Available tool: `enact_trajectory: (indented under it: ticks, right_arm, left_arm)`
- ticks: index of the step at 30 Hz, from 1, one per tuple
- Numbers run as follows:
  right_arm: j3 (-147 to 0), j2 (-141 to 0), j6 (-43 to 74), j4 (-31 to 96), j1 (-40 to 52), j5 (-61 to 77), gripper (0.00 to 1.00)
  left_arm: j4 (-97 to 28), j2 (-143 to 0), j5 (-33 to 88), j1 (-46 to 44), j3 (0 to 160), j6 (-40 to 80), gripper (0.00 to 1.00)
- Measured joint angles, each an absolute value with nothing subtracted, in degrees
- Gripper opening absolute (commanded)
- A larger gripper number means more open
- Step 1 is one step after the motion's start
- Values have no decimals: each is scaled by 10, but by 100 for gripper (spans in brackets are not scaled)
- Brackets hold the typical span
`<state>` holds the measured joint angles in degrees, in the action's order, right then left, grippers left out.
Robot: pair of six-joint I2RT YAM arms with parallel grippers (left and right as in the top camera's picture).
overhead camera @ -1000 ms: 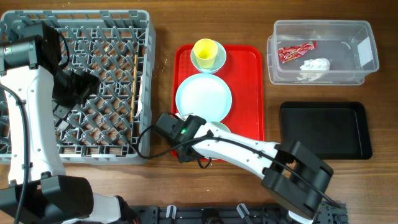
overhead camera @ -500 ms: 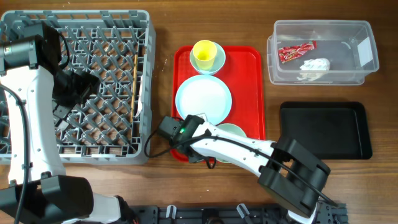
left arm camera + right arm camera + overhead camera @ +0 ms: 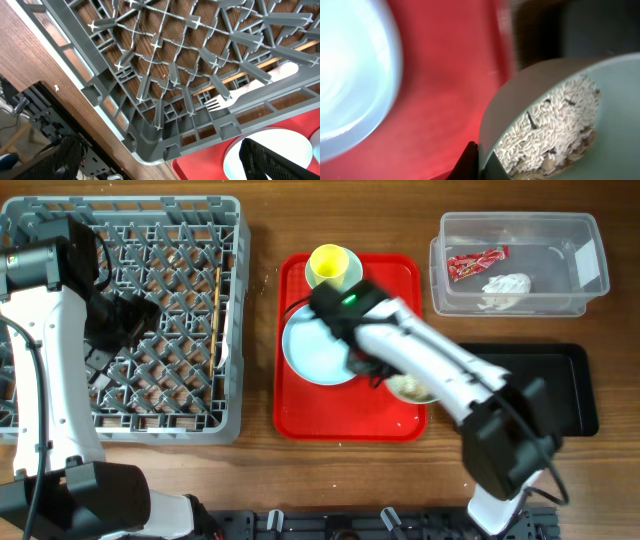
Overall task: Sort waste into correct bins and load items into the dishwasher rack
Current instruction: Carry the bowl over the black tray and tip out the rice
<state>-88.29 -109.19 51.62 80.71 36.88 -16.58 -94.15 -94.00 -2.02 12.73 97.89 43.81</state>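
- The right wrist view shows the beige crumbly food (image 3: pixel 545 130) heaped in the bowl (image 3: pixel 615 80), with the right gripper (image 3: pixel 476 159) pinched on its rim
- Overhead, that bowl is at the red tray's (image 3: pixel 300 410) right edge, beside the black tray (image 3: pixel 540 395)
- Left gripper (image 3: pixel 120 320) is spread wide over the dishwasher rack (image 3: pixel 120 425); its wrist view shows a white fork (image 3: pixel 250 90) beside the wooden stick (image 3: pixel 235 78)

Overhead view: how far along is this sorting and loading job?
Done: the wrapper and white scrap lie in the clear tub; the stick is in the rack. In hand: the right gripper is shut on a bowl holding food. Left: binning that food, then racking it, the plate, cup and other bowl.
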Motion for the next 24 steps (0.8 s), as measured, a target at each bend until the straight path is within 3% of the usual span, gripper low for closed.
enact_trajectory:
  ticks: [5,13,24]
  right_arm:
    - [-883,-999,476,818,192,-140,4]
    - [-880,-945,248,786,-97,67,4]
    - [-741,-943,35,726,-349,386,4]
  left_arm:
    - [-941,-940,-20,127,979,438,100]
    - [-941,-940,-20,127,979,438,100]
    - [-941,-940,-20,127,979,438,100]
